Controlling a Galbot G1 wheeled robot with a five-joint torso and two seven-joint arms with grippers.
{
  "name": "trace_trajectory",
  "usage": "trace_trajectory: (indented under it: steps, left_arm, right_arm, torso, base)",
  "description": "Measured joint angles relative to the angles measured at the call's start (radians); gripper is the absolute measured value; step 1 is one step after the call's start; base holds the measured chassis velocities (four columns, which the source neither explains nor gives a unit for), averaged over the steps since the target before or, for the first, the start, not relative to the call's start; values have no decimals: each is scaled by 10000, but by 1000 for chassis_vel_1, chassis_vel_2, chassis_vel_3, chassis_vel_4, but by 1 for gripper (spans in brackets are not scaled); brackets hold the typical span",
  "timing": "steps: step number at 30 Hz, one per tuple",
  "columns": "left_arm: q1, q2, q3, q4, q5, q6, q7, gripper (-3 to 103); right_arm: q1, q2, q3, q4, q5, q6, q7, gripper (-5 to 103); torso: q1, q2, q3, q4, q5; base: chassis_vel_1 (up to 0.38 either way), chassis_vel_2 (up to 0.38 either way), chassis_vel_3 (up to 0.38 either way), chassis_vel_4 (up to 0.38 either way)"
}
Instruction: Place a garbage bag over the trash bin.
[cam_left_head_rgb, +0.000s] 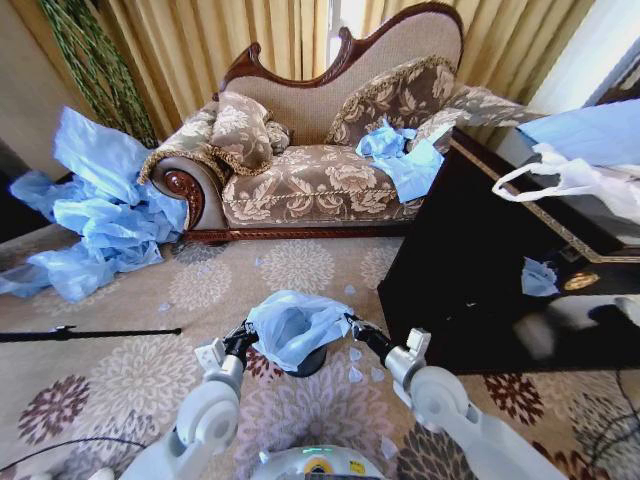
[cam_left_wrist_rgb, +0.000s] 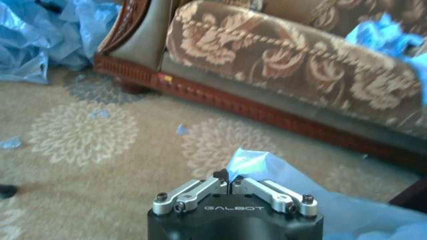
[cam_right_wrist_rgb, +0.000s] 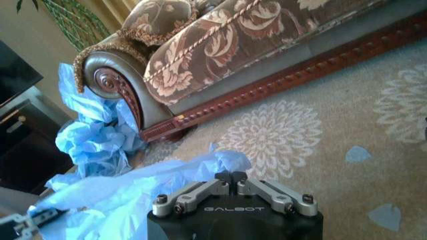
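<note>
The light blue garbage bag (cam_left_head_rgb: 295, 325) hangs stretched between my two grippers, low over the flowered rug in front of me. My left gripper (cam_left_head_rgb: 246, 340) is shut on one edge of the bag (cam_left_wrist_rgb: 267, 167), with its fingertips (cam_left_wrist_rgb: 229, 179) pinched together on the plastic. At the opposite edge my right gripper (cam_left_head_rgb: 357, 330) is shut too, and the bag (cam_right_wrist_rgb: 160, 182) bunches up from its closed tips (cam_right_wrist_rgb: 231, 177). Under the bag, the black trash bin (cam_left_head_rgb: 308, 364) shows as a dark curved rim; the bag hides the rest of it.
A patterned sofa (cam_left_head_rgb: 310, 175) with blue bags on its seat stands ahead. A big heap of blue bags (cam_left_head_rgb: 100, 215) lies at its left end. A dark table (cam_left_head_rgb: 470, 270) with a white plastic bag (cam_left_head_rgb: 570, 180) stands to the right. A black rod (cam_left_head_rgb: 90, 333) lies on the rug at left.
</note>
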Motion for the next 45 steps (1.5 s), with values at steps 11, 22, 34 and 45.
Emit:
trace_trajectory:
  steps: [11,22,34,45]
  left_arm:
    - [1095,-258,-87,-731,-620,201,-428,0]
    - [-2204,-816,691,1914,-3660,270,-1059,0]
    - [-1645,-640,2392,546,-3946,449,-889,0]
    - [-2446,-1548,2588,3281,-3919,-305,1458,0]
  right_arm:
    - [469,363,-522,-154,162,-77,389,0]
    - [1594,1207,-1278,-1629,209,-41,752,0]
    - [1054,231,-591,-1399,86,-80,268,0]
    - [1324,897,-1196,-1721,-282,-53,246,0]
  torso:
    - [-1,2,0,5,-2]
    - [3,1,2,1,-1]
    - [-1,1,0,2,1]
    - [0,0,0,3,-1]
  base:
    - [0,0,0,0]
    - [0,0,0,0]
    - [0,0,0,0]
    - [0,0,0,0]
